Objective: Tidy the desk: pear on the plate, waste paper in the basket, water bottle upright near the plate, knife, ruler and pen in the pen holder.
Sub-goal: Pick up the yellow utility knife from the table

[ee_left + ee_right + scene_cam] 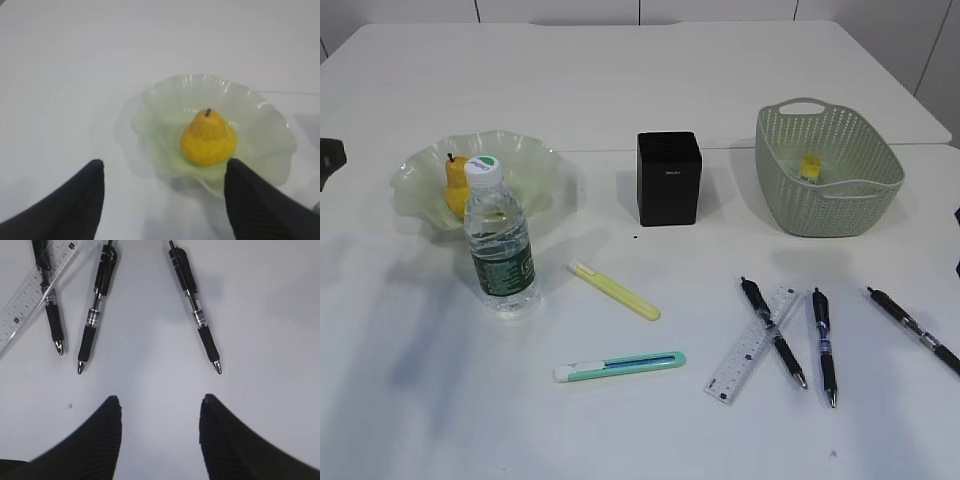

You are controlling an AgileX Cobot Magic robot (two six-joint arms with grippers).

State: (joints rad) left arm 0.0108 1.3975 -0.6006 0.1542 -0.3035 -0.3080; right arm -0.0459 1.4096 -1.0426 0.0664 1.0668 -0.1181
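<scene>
Matte white desk (640, 90), ruffled glass plate (535, 160), both ribbed black grippers (162, 172) (160, 407) spread, empty.

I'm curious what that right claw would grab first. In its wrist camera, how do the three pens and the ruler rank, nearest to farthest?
1. Right pen, tip just above the right finger; middle pen, up left: too close to call.
2. Left pen, far left, lying across the ruler.
3. Ruler, top-left corner.

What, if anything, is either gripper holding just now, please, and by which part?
Nothing is held. The left gripper is open above the desk near the pear; the right gripper is open short of the pens.
</scene>
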